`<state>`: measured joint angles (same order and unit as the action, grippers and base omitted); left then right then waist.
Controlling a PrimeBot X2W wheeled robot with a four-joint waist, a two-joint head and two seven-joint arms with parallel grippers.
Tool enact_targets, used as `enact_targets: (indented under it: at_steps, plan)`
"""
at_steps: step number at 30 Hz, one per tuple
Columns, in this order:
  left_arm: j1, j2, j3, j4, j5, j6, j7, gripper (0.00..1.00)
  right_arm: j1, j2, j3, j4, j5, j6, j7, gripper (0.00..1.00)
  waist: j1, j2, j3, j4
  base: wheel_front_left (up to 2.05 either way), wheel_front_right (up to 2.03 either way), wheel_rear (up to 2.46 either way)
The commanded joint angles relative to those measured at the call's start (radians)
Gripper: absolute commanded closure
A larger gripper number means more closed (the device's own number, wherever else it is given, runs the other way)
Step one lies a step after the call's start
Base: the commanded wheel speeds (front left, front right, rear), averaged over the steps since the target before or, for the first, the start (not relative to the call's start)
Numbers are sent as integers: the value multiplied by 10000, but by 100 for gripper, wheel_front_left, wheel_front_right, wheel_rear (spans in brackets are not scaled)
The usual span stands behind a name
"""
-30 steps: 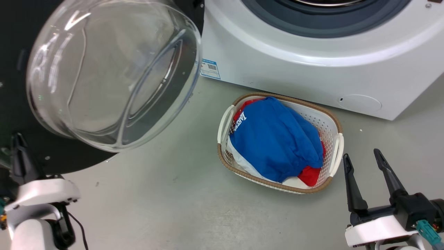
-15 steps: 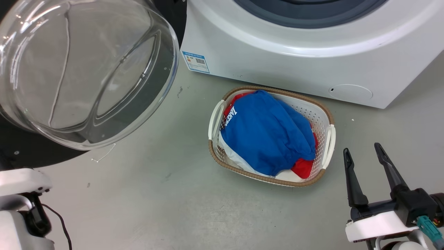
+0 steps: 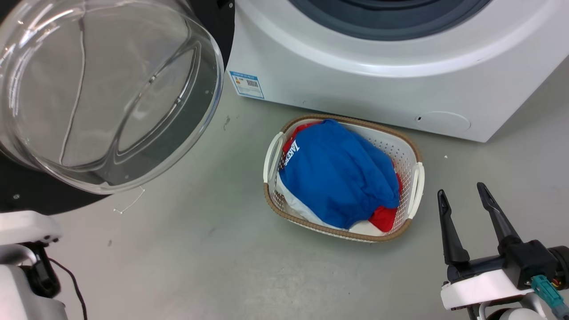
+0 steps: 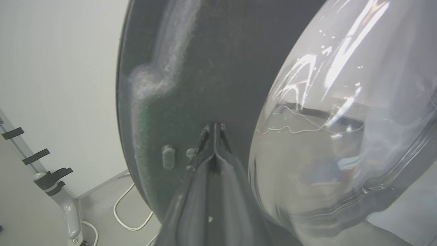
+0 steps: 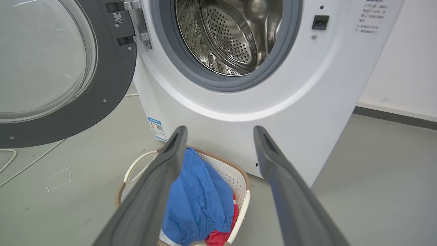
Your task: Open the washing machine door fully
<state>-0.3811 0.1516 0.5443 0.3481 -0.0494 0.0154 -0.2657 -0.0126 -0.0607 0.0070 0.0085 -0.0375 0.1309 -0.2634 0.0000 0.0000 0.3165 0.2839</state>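
I see one large round glossy black washing machine door (image 5: 106, 89) standing wide open, left of the white boxy washing machine (image 3: 355, 80). My left gripper (image 4: 214, 129), fingers pressed together and empty, points between the door's rim and its glass. My right gripper (image 3: 461, 191) gapes empty over open grey floor (image 3: 222, 249), beside one white woven basket (image 3: 418, 186).

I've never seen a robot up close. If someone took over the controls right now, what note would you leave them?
Left claw: shut, empty, tips at the inner black face of the washing machine door; contact unclear.
Right claw: open, empty, right of the laundry basket.
Done: door swung wide off the washing machine, drum opening exposed.
Left: probably a last nudge if the hinge allows, then draw the left claw away.
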Motion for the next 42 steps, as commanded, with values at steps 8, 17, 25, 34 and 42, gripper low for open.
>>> enact_targets:
  at_steps: [8,17,25,34,42]
  plan:
    - [1313,-250,-536,-485,581,-323,22,100,485,114,-121,-78,468,-2,-17,0,0,0,-1474,-314,0,0,0]
    - [2494,-484,-1225,-1672,838,-578,22,100,1140,117,-267,-420,1041,-2,-18,0,0,0,-2523,-531,0,0,0]
    - [3391,-633,-2381,-2657,948,-907,22,100,1461,115,-498,-818,1229,-2,-17,0,0,0,-3116,-917,0,0,0]
    - [3993,-925,-3912,-3226,685,-815,23,100,1631,114,-683,-1044,1533,-2,-17,0,0,0,-3305,-1629,0,0,0]
    - [4283,-1010,-5032,-2921,220,-584,23,100,1752,115,-661,-1123,1659,-2,-18,0,0,0,-3371,-2274,0,0,0]
